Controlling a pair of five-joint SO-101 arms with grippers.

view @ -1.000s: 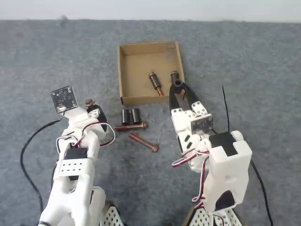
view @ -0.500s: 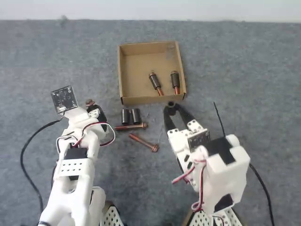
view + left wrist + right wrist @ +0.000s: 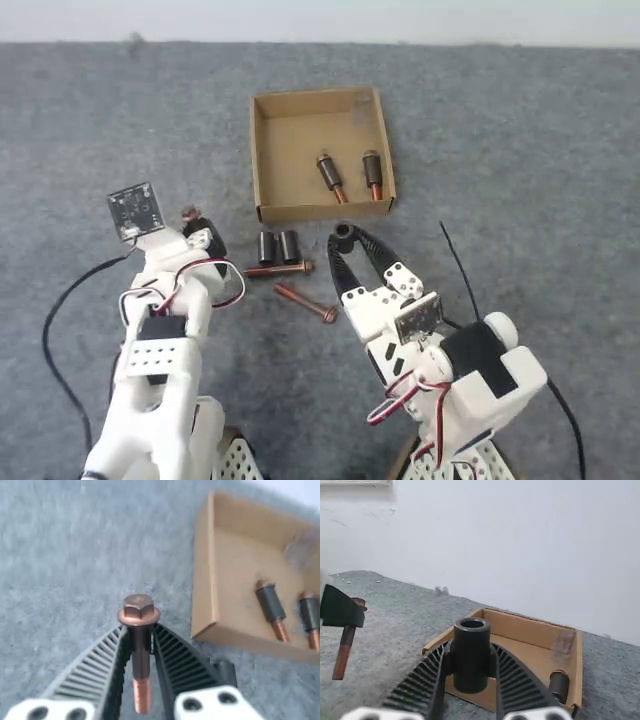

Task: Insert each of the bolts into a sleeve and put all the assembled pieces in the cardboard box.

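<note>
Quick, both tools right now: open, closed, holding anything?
Left tool: closed on a bolt.
Right tool: closed on a sleeve.

No legible text anywhere

Your two arms are white printed plastic. The left arm (image 3: 160,345), lower left in the high view, has a small square circuit board (image 3: 136,210) at its top, looping red, white and black wires (image 3: 236,288), and a black cable (image 3: 47,335) trailing at the frame's left. The right arm (image 3: 490,390), lower right, shows a black motor block (image 3: 470,350), red-and-white wires (image 3: 395,408) and a thin black cable (image 3: 455,265). The left gripper (image 3: 141,630) and the right gripper (image 3: 470,652) have black ribbed fingers (image 3: 100,665) on white bases with round screw holes (image 3: 220,698).
</note>
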